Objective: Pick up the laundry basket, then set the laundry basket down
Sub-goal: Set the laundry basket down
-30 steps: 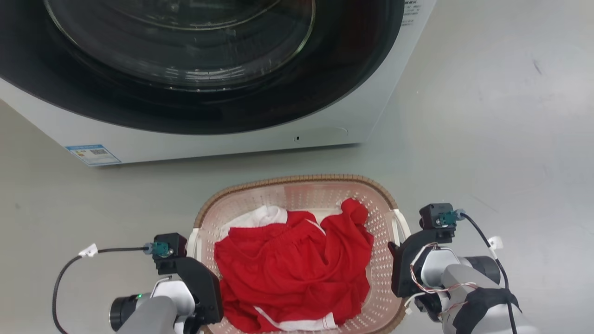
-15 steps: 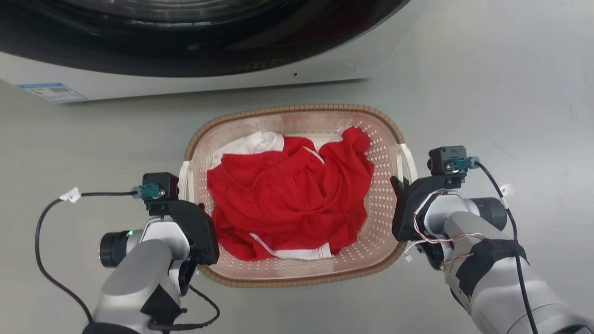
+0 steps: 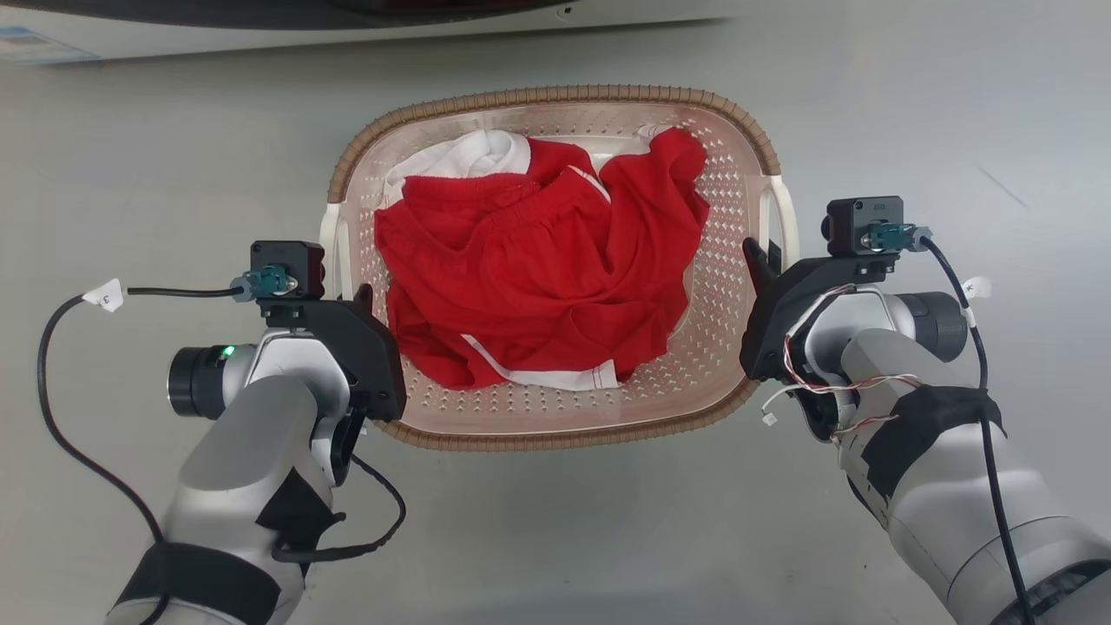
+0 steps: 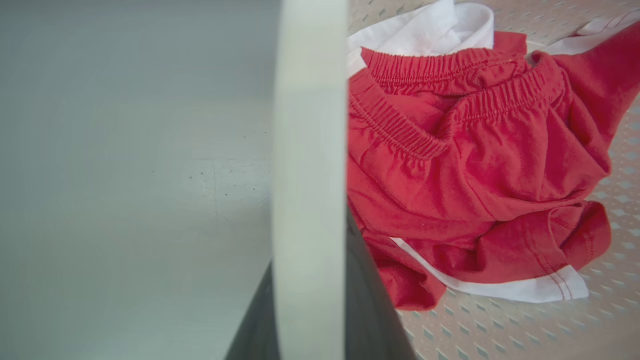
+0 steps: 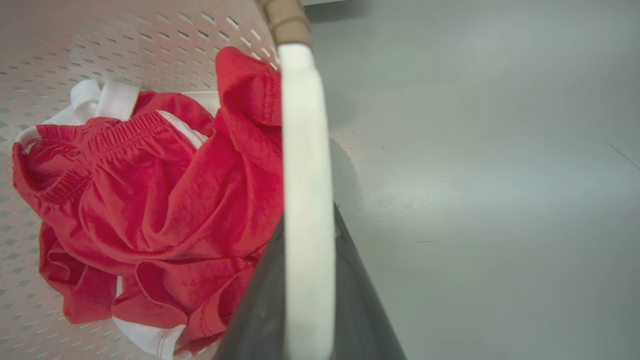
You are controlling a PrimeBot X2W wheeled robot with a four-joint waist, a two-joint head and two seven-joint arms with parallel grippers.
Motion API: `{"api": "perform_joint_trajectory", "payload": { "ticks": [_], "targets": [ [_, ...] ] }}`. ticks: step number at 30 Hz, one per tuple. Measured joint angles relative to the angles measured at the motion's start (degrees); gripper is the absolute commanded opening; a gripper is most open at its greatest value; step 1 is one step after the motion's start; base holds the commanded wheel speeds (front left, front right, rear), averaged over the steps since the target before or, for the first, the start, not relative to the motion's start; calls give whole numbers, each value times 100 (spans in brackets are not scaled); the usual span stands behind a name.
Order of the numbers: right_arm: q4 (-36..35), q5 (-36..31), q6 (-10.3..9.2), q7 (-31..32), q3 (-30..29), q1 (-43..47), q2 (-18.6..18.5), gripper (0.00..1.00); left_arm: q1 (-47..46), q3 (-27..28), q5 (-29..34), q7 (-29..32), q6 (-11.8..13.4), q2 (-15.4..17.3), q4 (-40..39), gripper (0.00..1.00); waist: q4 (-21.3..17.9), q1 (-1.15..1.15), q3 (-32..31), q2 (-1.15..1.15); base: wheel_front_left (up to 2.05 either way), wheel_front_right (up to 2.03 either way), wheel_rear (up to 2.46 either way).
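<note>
The washer [image 3: 347, 22] is cropped by the head view's top edge to a pale strip. Its blue label [image 3: 35, 45] is cut off and too small to read. Red shorts [image 3: 538, 269] cover much of the laundry basket [image 3: 555, 417] floor and bury all but a corner of a white garment [image 3: 473, 156]. The left gripper [image 3: 360, 299] and right gripper [image 3: 757, 260] clamp the side handles, and each one's second finger is hidden from the head camera. In the wrist views the left handle [image 4: 310, 150] and right handle [image 5: 307, 200] are blurred against the lens, masking the fingers' inner faces. Both forearms run off the bottom edge.
</note>
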Motion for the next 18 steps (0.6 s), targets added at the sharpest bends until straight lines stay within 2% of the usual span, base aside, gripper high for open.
{"api": "perform_joint_trajectory", "payload": {
  "ticks": [18],
  "targets": [
    [74,-41,-16,-498,-42,-390,-44,0,-437,-47,76,-502,9,-33,120,0,97,-1,745,-1,0,0,0]
  ]
}}
